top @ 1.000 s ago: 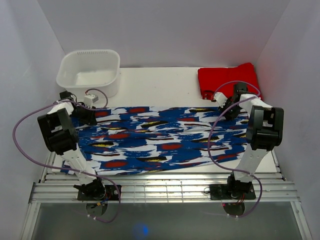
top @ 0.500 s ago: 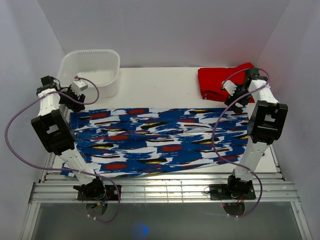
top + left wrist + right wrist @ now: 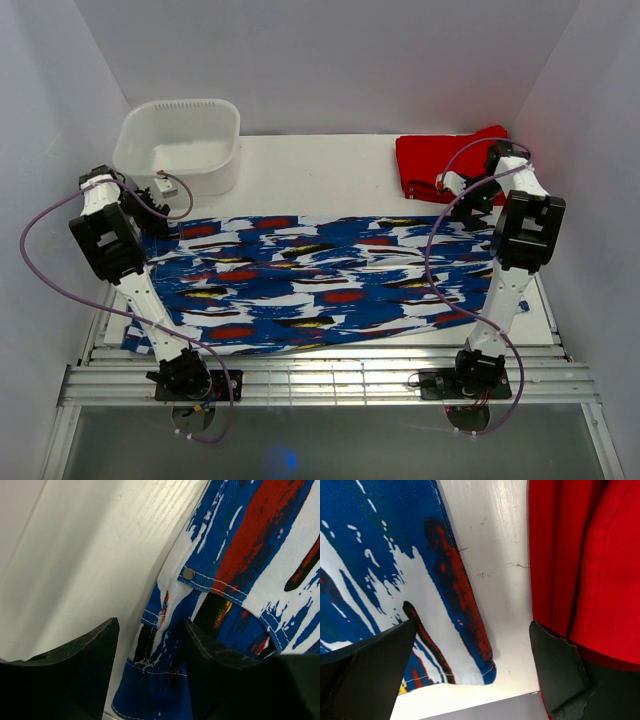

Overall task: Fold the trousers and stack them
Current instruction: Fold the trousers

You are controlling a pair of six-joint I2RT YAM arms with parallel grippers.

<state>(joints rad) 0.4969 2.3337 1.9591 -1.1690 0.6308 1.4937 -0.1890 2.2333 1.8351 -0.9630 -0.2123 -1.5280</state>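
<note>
counter (image 3: 330,165), white, carries the trousers (image 3: 320,280) spread flat across its middle from left to right, blue, white and red print facing up. white tub (image 3: 180,145) sits at the far left corner, folded red garment (image 3: 450,160) at the far right, just beside the trousers' far edge. left pincer (image 3: 147,645) hangs over the trousers' far left corner, jaws apart, gripping nothing. right pincer (image 3: 472,630) hangs over the bare strip between trousers and red garment, jaws wide apart.
</note>
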